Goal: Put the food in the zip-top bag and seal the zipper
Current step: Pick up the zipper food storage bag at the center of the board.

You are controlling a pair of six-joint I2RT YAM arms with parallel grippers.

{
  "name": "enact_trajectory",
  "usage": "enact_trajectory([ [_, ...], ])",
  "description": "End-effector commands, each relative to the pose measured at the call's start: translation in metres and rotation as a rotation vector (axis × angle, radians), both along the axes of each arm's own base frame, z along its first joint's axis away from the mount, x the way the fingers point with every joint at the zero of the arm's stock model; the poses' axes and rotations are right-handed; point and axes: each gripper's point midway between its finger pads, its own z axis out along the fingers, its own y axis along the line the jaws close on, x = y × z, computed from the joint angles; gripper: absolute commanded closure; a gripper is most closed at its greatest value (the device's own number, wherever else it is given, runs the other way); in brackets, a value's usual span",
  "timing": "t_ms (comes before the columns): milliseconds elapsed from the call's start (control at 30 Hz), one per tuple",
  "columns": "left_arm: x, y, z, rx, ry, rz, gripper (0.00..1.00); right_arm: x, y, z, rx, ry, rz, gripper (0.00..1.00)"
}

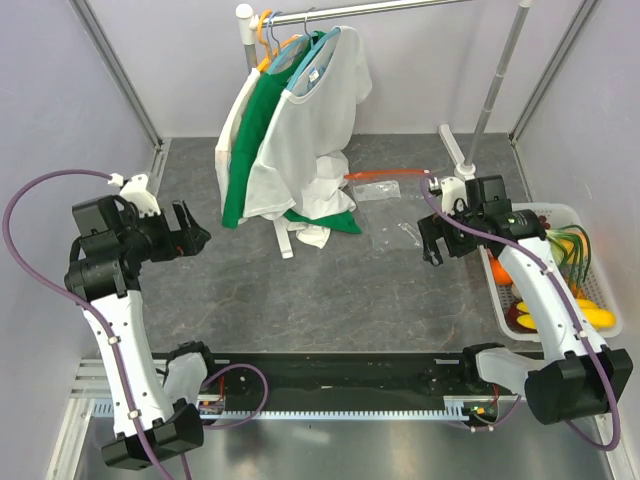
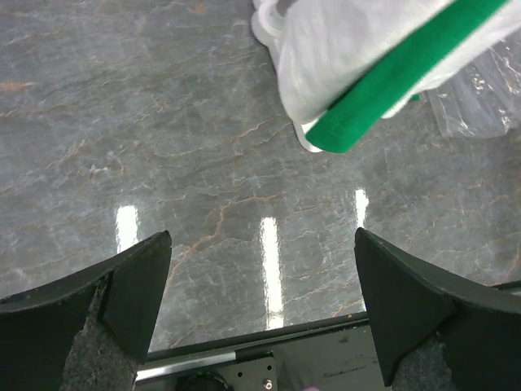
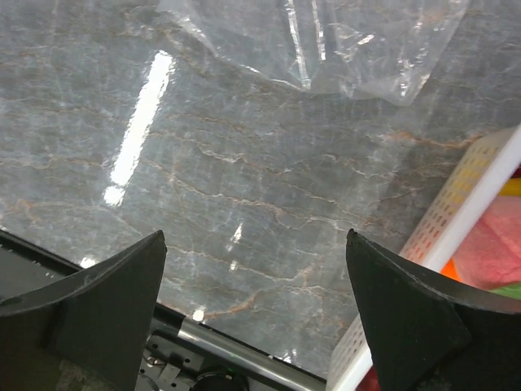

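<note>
Zip-top bag (image 3: 342, 41) beyond right tool (image 3: 254, 244) (jaws spread)

We look down past our left gripper (image 2: 260, 236), whose dark jaws stand wide apart in the lower corners of the frame with nothing between them. Beneath lies the grey marbled surface (image 2: 163, 122), streaked with three bright reflections across the middle. In the upper right hangs a white cloth (image 2: 350, 49) edged with a green band (image 2: 391, 90). At the right edge we see a crinkled part of the clear zip-top bag (image 2: 480, 102). A metal rail (image 2: 244, 358) crosses the bottom centre.
</note>
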Motion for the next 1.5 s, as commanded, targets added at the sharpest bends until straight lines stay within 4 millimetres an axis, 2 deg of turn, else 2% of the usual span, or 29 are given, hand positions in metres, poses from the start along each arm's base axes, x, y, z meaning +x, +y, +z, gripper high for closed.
enact_trajectory([
  [0, 0.009, 0.017, 0.013, -0.016, 0.025, 0.136, 0.0, 0.025, -0.013, 0.019, -0.074, -0.097, -0.072, 0.02],
  [67, 0.009, 0.025, 0.0, -0.024, 0.115, 0.196, 0.0, 0.036, -0.013, 0.02, -0.08, -0.083, -0.091, 0.02],
  [133, 0.009, 0.028, -0.004, -0.033, 0.15, 0.222, 0.0, 0.047, -0.014, 0.015, -0.088, -0.07, -0.12, 0.02],
  [233, 0.012, 0.042, 0.0, -0.023, 0.123, 0.341, 0.0, 0.063, -0.011, 0.013, -0.071, -0.077, -0.167, 0.02],
  [333, 0.014, 0.044, 0.007, -0.032, 0.054, 0.378, 0.0, 0.08, -0.01, 0.01, -0.048, -0.098, -0.24, 0.02],
  [433, 0.013, 0.038, 0.014, -0.045, -0.027, 0.362, 0.0, 0.094, -0.004, 0.007, -0.02, -0.107, -0.253, 0.02],
  [500, 0.014, 0.026, 0.014, -0.083, -0.052, 0.303, 0.0, 0.103, 0.003, 0.004, -0.003, -0.105, -0.24, 0.02],
  [533, 0.015, 0.023, 0.012, -0.11, -0.042, 0.302, 0.0, 0.108, 0.01, -0.008, -0.008, -0.075, -0.228, 0.02],
  [567, 0.016, 0.018, 0.01, -0.132, -0.029, 0.283, 0.0, 0.115, 0.009, -0.01, -0.023, -0.082, -0.246, 0.02],
  [600, 0.019, 0.015, 0.006, -0.16, -0.005, 0.267, 0.0, 0.123, 0.02, -0.02, -0.029, -0.073, -0.226, 0.02],
  [667, 0.022, 0.013, 0.004, -0.176, 0.003, 0.261, 0.0, 0.14, 0.027, -0.021, -0.067, -0.118, -0.227, 0.02],
  [700, 0.023, 0.014, 0.004, -0.174, 0.004, 0.262, 0.0, 0.143, 0.04, -0.031, -0.088, -0.108, -0.197, 0.02],
  [767, 0.024, 0.017, 0.007, -0.164, -0.005, 0.268, 0.0, 0.157, 0.05, -0.032, -0.114, -0.134, -0.192, 0.02],
  [800, 0.025, 0.018, 0.007, -0.158, -0.006, 0.272, 0.0, 0.16, 0.059, -0.047, -0.136, -0.106, -0.176, 0.02],
  [833, 0.025, 0.019, 0.007, -0.155, -0.005, 0.275, 0.0, 0.169, 0.067, -0.042, -0.122, -0.117, -0.167, 0.02],
  [867, 0.025, 0.02, 0.008, -0.153, -0.007, 0.28, 0.0, 0.172, 0.073, -0.044, -0.12, -0.109, -0.158, 0.02],
  [900, 0.025, 0.021, 0.008, -0.148, -0.007, 0.285, 0.0, 0.173, 0.084, -0.057, -0.131, -0.084, -0.136, 0.02],
  [967, 0.025, 0.022, 0.005, -0.144, -0.002, 0.294, 0.0, 0.182, 0.099, -0.054, -0.124, -0.102, -0.112, 0.02],
  [1000, 0.025, 0.023, 0.004, -0.14, 0.0, 0.298, 0.0, 0.181, 0.111, -0.064, -0.135, -0.091, -0.087, 0.02],
  [1033, 0.025, 0.024, 0.002, -0.138, 0.005, 0.301, 0.0, 0.187, 0.117, -0.061, -0.138, -0.108, -0.083, 0.02],
  [1067, 0.025, 0.025, 0.002, -0.136, 0.004, 0.305, 0.0, 0.19, 0.121, -0.064, -0.145, -0.109, -0.08, 0.02],
  [1100, 0.024, 0.026, 0.002, -0.132, 0.003, 0.311, 0.0, 0.192, 0.125, -0.078, -0.16, -0.088, -0.074, 0.03],
  [1133, 0.024, 0.025, 0.002, -0.131, 0.001, 0.309, 0.0, 0.199, 0.13, -0.075, -0.159, -0.103, -0.072, 0.03],
  [1167, 0.024, 0.026, 0.001, -0.129, 0.002, 0.31, 0.0, 0.203, 0.132, -0.079, -0.165, -0.103, -0.074, 0.05],
  [1200, 0.023, 0.025, 0.002, -0.128, -0.001, 0.307, 0.0, 0.205, 0.133, -0.092, -0.18, -0.085, -0.071, 0.08],
  [1267, 0.024, 0.026, 0.004, -0.126, -0.007, 0.306, 0.0, 0.215, 0.135, -0.093, -0.19, -0.097, -0.077, 0.12],
  [1300, 0.024, 0.025, 0.005, -0.127, -0.009, 0.301, 0.0, 0.216, 0.135, -0.103, -0.205, -0.081, -0.071, 0.18],
  [1333, 0.023, 0.024, 0.005, -0.127, -0.01, 0.3, 0.0, 0.217, 0.136, -0.105, -0.206, -0.079, -0.067, 0.2],
  [1467, 0.024, 0.024, 0.006, -0.131, -0.01, 0.295, 0.0, 0.206, 0.138, -0.117, -0.191, -0.034, -0.038, 0.38],
])
